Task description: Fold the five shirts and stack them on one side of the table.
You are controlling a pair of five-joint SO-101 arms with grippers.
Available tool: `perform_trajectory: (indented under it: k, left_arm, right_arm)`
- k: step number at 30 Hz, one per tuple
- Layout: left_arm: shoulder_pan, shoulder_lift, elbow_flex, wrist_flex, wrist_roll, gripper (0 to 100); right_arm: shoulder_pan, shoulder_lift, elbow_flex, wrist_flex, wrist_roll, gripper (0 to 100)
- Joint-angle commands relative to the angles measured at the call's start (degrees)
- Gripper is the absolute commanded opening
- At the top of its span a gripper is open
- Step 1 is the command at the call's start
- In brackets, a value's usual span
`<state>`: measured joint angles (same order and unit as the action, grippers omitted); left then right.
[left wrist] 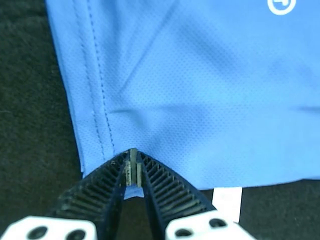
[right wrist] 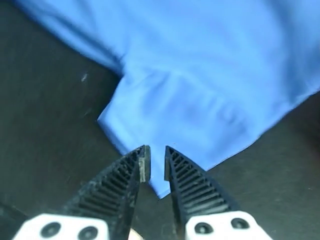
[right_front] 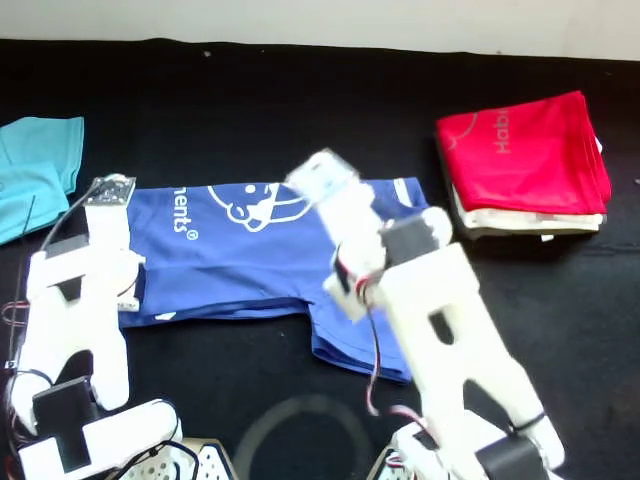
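A blue shirt (right_front: pixel 240 255) with white print lies spread across the middle of the black table (right_front: pixel 560 320), one sleeve (right_front: pixel 360 350) sticking out toward the front. My left gripper (left wrist: pixel 132 169) is shut on the hem edge of the blue shirt (left wrist: pixel 200 100) at its left end. My right gripper (right wrist: pixel 155 164) hangs just over the blue sleeve (right wrist: pixel 190 110), slightly open, with nothing between its fingers. In the high view the left arm (right_front: pixel 85 290) stands at the shirt's left edge. The right arm (right_front: pixel 440 310) reaches over the shirt's right part.
A folded red shirt (right_front: pixel 525 150) lies on a folded cream one (right_front: pixel 530 222) at the back right. A teal shirt (right_front: pixel 35 170) lies loose at the back left edge. Bare black cloth lies in front of the stack.
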<state>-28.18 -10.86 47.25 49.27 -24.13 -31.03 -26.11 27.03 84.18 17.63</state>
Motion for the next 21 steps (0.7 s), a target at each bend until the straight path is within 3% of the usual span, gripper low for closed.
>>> perform_trajectory:
  k: [1, 6, 14, 21]
  left_arm:
    - [0.75, -2.15, 2.42, -4.40, -0.26, 1]
    - [0.75, -2.24, 6.73, -8.44, -0.44, 1]
    - [0.75, -2.15, 6.46, -8.44, -0.35, 1]
    - [0.92, -2.15, 6.46, -8.44, -0.35, 1]
  right_arm:
    - [-2.86, -4.26, 11.56, -3.56, 2.81, 7.4]
    - [-4.97, -4.70, 22.37, -6.90, 7.12, 16.1]
    - [-4.79, -4.18, 25.98, -7.69, 14.07, 16.6]
    - [-4.70, -4.09, 33.36, -17.27, 14.15, 16.6]
